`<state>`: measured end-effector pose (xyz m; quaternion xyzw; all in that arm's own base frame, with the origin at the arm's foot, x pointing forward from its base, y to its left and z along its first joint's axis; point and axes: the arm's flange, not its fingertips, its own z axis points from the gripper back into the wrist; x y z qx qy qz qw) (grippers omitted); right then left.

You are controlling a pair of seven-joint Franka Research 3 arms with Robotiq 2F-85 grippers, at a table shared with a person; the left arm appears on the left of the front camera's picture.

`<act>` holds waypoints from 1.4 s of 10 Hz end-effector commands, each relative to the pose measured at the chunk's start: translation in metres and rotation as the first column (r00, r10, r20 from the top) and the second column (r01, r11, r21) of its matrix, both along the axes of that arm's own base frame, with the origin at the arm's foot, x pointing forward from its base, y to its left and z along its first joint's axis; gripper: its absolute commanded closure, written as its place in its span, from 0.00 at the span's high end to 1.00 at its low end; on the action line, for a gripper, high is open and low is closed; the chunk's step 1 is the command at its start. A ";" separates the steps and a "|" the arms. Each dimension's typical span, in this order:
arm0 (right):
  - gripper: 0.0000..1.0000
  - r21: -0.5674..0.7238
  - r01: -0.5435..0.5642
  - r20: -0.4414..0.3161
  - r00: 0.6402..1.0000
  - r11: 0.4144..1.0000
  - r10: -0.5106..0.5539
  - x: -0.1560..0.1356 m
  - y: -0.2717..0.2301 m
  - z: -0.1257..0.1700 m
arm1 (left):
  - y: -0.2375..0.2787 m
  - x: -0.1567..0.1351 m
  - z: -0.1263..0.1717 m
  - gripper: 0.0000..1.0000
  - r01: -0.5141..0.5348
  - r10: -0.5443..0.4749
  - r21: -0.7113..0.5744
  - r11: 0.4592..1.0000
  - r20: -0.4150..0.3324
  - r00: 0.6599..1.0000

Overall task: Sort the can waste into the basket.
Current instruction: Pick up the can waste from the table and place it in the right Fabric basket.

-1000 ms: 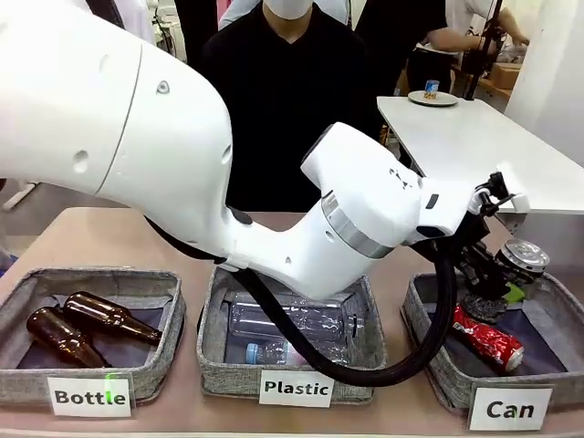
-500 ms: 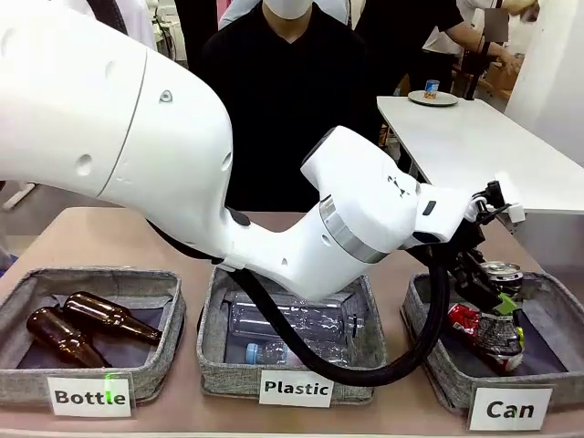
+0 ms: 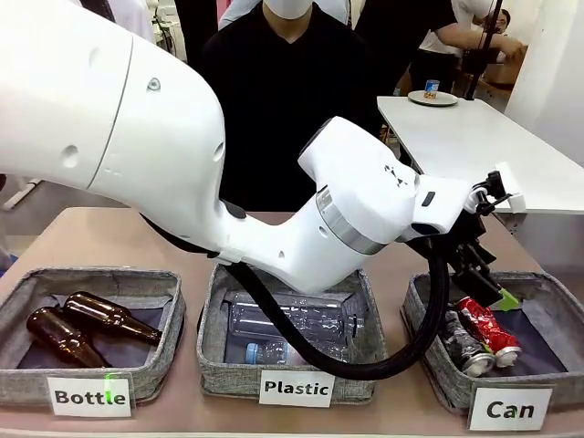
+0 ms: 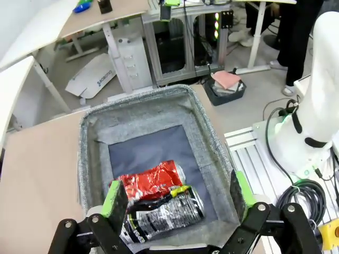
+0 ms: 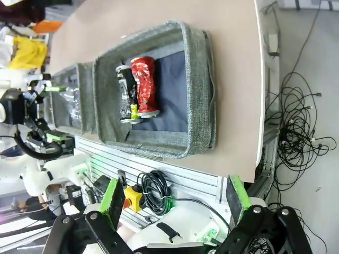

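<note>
The grey basket (image 3: pixel 558 308) labelled "Can" stands at the table's right front. Inside it lie two crushed cans side by side, the red one (image 3: pixel 486 328) and the black-patterned one (image 3: pixel 461 340). My left arm reaches across from the left, and its gripper (image 3: pixel 493 288) hangs open just above the basket, clear of both cans. In the left wrist view the green pads (image 4: pixel 113 198) spread wide over the red can (image 4: pixel 151 180) and the black-patterned can (image 4: pixel 168 211) in the basket (image 4: pixel 87 159). My right gripper (image 5: pixel 175 194) is open and empty, far from the basket (image 5: pixel 200 90) with the cans (image 5: pixel 145 84).
A "Plastic" basket (image 3: pixel 212 351) with clear bottles stands in the middle. A "Bottle" basket (image 3: pixel 169 301) with two brown bottles is at the left. A person in black (image 3: pixel 283 100) stands at the far side. A white table (image 3: pixel 474 137) is at the back right.
My left gripper opened and let go of the black-patterned can. The can dropped into the basket and now lies beside the red one. The gripper lifted slightly.
</note>
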<state>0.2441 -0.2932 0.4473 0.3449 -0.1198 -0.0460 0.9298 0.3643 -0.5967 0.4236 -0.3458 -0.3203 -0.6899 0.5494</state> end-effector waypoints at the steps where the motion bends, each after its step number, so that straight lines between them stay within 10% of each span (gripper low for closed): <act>1: 1.00 -0.005 0.009 -0.012 1.000 1.000 -0.009 0.003 0.001 0.005 | 0.010 -0.002 0.004 1.00 -0.011 0.011 0.001 1.000 -0.030 0.999; 4: 1.00 0.078 -0.126 0.160 0.981 0.989 0.112 0.040 0.032 0.019 | 0.083 0.019 0.029 1.00 -0.166 0.158 -0.052 0.985 -0.135 0.978; 8: 1.00 0.267 -0.174 0.221 0.968 0.948 0.116 0.149 0.168 0.038 | 0.271 0.028 0.048 1.00 -0.417 0.356 -0.025 0.908 -0.475 0.804; 11: 1.00 0.435 -0.361 0.230 0.930 0.825 0.286 0.187 0.282 0.016 | 0.423 0.049 0.063 1.00 -0.646 0.403 -0.003 0.763 -0.779 0.480; 13: 1.00 0.539 -0.389 0.207 0.921 0.747 0.331 0.199 0.324 -0.002 | 0.515 0.065 0.044 1.00 -0.800 0.540 0.126 0.586 -0.797 0.271; 14: 1.00 0.555 -0.375 0.199 0.927 0.743 0.319 0.206 0.331 -0.009 | 0.560 0.068 0.035 1.00 -0.822 0.466 0.096 0.562 -0.857 0.218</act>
